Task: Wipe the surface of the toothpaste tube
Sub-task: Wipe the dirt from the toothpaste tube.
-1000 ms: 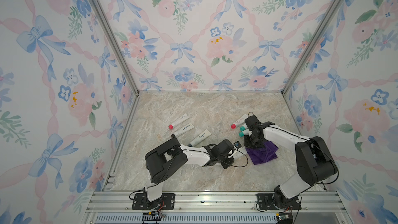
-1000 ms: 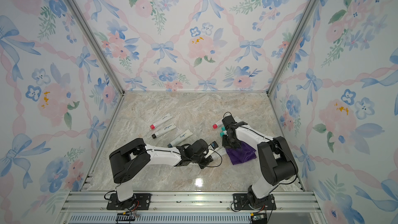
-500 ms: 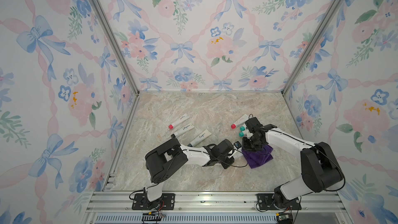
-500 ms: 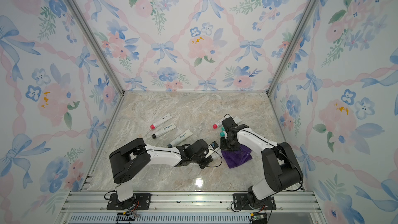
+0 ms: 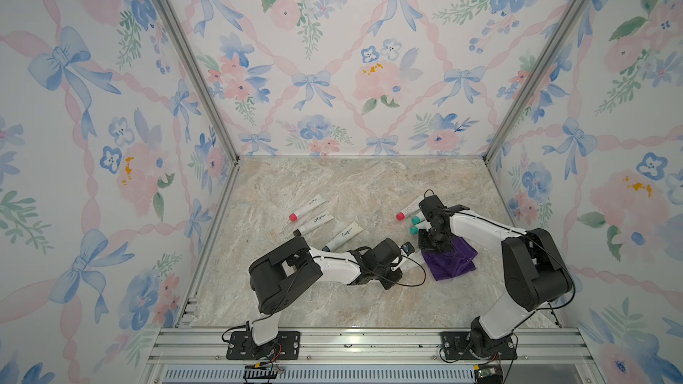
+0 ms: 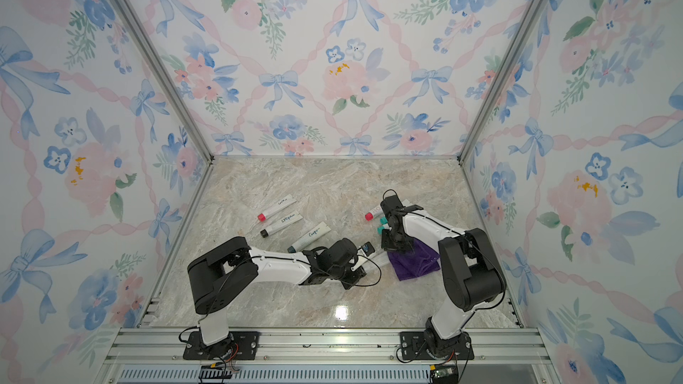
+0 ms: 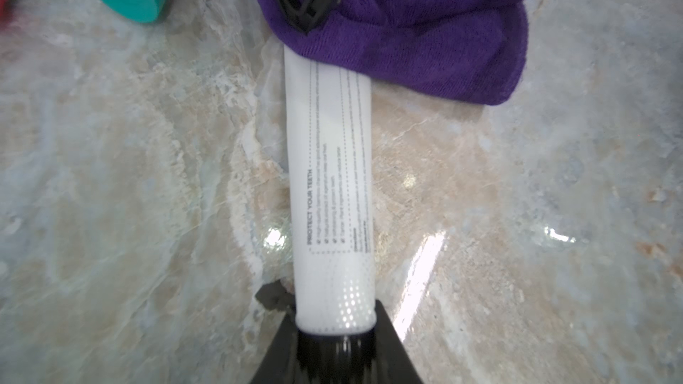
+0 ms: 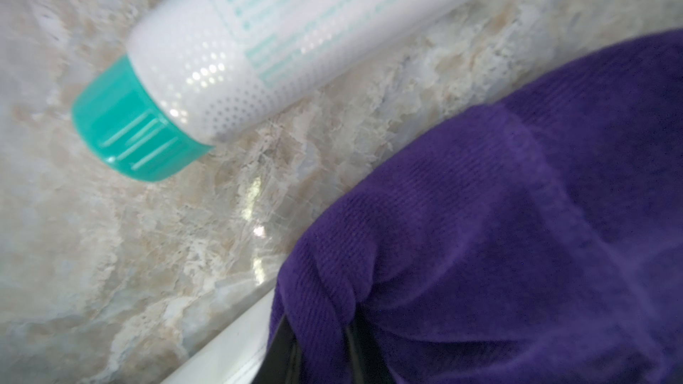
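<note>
Left gripper [image 7: 334, 326] clenched on tube [image 7: 329, 179], at cap end. Right gripper [image 8: 318, 349] pinching purple cloth [image 7: 425, 31] — cloth draped over tube's far end, touching it.

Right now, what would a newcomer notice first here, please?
The purple cloth stands out right of centre on the marble table, pinched by the right hand and draped over one end of a white toothpaste tube; the left hand grips the other end. Wallpaper of blue bows and pink flowers covers all three walls.

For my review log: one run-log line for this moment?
left jaws: shut on toothpaste tube | right jaws: shut on purple cloth | cloth: covers tube's far end | stage: wipe
</note>
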Action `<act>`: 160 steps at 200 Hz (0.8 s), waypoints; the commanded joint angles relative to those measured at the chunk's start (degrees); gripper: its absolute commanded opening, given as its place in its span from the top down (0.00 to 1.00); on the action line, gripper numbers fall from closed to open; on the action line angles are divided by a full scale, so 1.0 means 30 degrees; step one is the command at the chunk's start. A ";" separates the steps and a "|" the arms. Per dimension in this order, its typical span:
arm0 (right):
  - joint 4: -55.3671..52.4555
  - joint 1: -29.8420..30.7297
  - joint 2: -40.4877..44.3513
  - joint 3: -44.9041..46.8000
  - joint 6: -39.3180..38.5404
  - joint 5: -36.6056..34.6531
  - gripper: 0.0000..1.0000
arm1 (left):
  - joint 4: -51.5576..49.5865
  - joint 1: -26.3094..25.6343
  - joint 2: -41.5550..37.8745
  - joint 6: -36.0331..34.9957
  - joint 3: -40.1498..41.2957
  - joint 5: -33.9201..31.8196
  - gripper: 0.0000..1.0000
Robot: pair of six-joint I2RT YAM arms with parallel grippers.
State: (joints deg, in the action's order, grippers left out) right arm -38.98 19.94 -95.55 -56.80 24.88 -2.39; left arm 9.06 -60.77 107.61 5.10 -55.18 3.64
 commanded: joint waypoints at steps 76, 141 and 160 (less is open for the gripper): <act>0.0042 0.1512 0.2006 0.1493 0.0570 0.5117 0.80 | -0.0061 -0.0045 0.0077 -0.0109 0.0271 -0.0268 0.78; -0.0029 -0.1638 0.0944 0.1153 0.0234 0.0815 0.80 | -0.0061 -0.0048 -0.0029 -0.0106 0.0330 -0.0275 0.78; 0.0179 -0.1799 0.0999 0.1305 0.0229 0.0577 0.80 | -0.0061 -0.0046 -0.0041 -0.0091 0.0340 -0.0275 0.78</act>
State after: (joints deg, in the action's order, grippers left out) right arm -36.45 15.53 -91.53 -53.19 25.93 3.46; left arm 9.08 -60.77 107.50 4.93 -54.96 3.60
